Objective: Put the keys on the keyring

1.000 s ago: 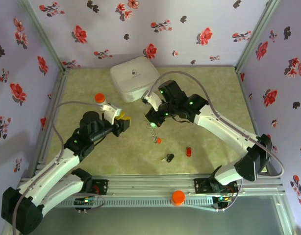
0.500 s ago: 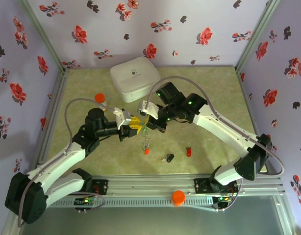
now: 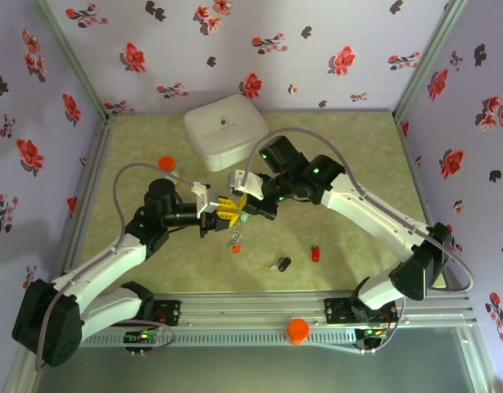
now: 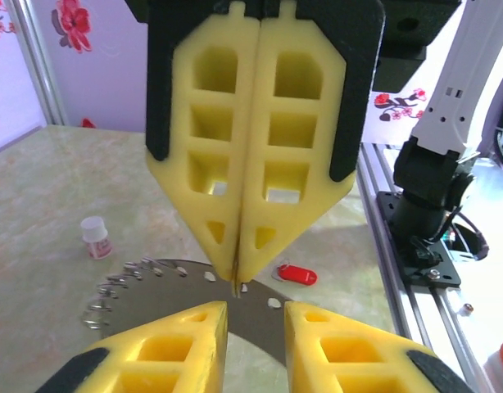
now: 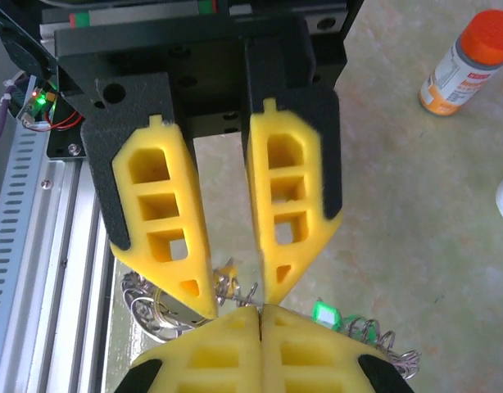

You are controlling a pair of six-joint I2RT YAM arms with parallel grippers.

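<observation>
1. My right end effector [image 5: 260, 315] is shut. Its yellow fingers press flat together and pinch the keyring [image 5: 149, 309], whose wiry coils spread to both sides of the tips at the bottom of my right wrist view.
2. A second ago it held the ring near the centre in the top view. Now it sits slightly lower, at the middle of the frame.
3. My left end effector [image 4: 256, 315] has made the bigger move. A second ago it was left of centre, well apart from the right one. Now it points tip to tip at it, just beside the ring.
4. Its jaws stand apart with a narrow gap. In the right wrist view the ring's coils show in that gap, but I cannot tell whether the fingers touch them.
5. A red key [image 3: 235, 248] dangles from the ring below both end effectors. It has swung leftward since a second ago.
6. A green key [image 5: 324, 312] sits on the coils just right of my right fingertips.
7. The black key [image 3: 282, 264] and a second red key [image 3: 315, 254] lie on the bench [image 3: 358, 147], lower right of centre, where they lay before and well apart from the ring.
8. The orange-capped bottle [image 3: 166, 164] stands unmoved at centre left.
</observation>
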